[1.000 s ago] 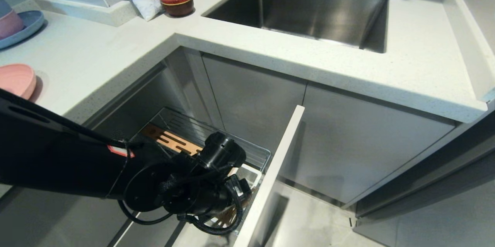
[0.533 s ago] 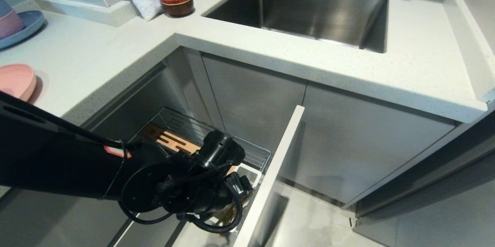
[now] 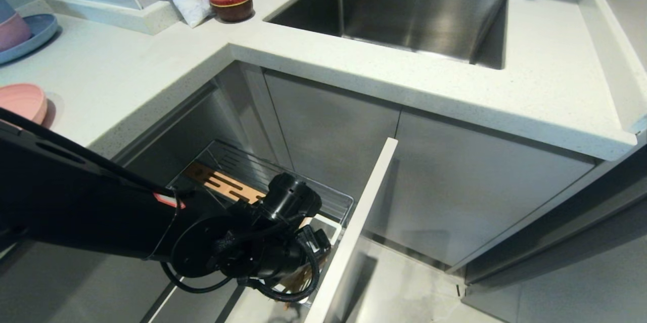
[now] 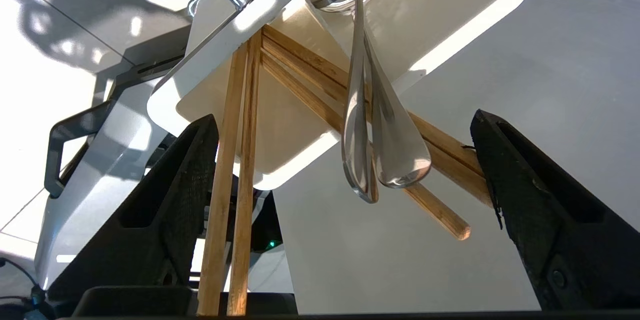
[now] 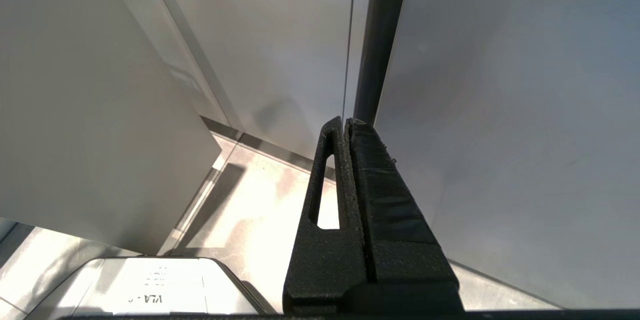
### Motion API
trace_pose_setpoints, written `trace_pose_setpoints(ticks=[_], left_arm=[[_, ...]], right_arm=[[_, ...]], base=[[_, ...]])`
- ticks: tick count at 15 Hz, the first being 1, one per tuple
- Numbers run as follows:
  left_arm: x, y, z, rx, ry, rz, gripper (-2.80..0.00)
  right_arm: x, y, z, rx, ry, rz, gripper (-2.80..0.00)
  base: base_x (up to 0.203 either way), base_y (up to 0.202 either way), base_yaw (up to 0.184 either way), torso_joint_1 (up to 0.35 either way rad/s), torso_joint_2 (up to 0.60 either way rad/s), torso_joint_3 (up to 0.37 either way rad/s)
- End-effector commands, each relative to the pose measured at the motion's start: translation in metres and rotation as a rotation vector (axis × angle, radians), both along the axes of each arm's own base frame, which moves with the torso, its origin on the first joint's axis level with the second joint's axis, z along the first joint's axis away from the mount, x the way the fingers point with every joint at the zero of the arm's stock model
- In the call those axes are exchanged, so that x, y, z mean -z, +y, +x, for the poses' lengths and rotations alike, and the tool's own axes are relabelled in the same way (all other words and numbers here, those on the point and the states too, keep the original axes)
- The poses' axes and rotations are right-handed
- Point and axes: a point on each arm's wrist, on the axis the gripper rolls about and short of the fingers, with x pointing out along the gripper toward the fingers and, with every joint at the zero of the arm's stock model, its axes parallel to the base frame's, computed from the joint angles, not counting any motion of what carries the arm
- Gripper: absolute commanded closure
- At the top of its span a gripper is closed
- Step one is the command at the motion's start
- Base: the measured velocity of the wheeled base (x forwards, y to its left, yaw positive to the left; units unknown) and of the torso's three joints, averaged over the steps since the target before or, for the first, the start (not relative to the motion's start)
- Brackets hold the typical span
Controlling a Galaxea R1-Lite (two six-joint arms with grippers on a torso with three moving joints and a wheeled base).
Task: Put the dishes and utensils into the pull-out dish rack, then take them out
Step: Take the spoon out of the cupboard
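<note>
- Clearly, the rack (image 3: 323, 200) is standing pulled out below the counter (image 3: 354, 75), with its front panel (image 3: 354, 232) swung towards the floor side and the wooden strip (image 3: 222, 184) showing bare, no dish sitting in its slots.
- The left gripper (image 4: 345, 210) is hanging over the white tray (image 4: 480, 19) at the rack's front corner, fingers (image 4: 180, 190) spread wide and gripping nothing.
- Two pairs of chopsticks are standing in that tray: one pair (image 4: 235, 180) is leaning just beside the near finger, the other pair (image 4: 430, 160) is slanting across behind the metal pieces.
- The spoon (image 4: 400, 154) is sitting bowl-down in the tray, and a second metal handle (image 4: 356, 160), probably the fork, is lying against it; its working end is hidden.
- The right gripper (image 5: 345, 200) is hanging parked beside the cabinet fronts, its fingers pressed together on nothing.
- A pink dish (image 3: 22, 103) is sitting on the counter at the far left, with a blue plate (image 3: 35, 35) and stacked bowls (image 3: 12, 27) further back; the cream bowl is not showing in any view.
- My reading: the utensils are looking loaded, while the dishes are not in the rack. Whether the arm is finishing a drop or starting to unload, I cannot tell.
- Either way, plenty is remaining, the dishes above all.
</note>
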Motion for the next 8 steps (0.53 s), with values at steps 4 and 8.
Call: trace_pose_setpoints(ticks=[4, 8], left_arm=[[0.0019, 0.0000, 0.0001, -0.006, 0.006, 0.003, -2.80], [0.0011, 0.0000, 0.0002, -0.006, 0.004, 0.001, -2.80]], right_arm=[[0.0005, 0.0000, -0.0002, -0.001, -0.002, 0.000, 0.00], [0.0005, 0.0000, -0.0002, -0.001, -0.002, 0.000, 0.00]], base=[[0.000, 0.000, 0.000, 0.000, 0.00, 0.000], [0.000, 0.000, 0.000, 0.000, 0.00, 0.000]])
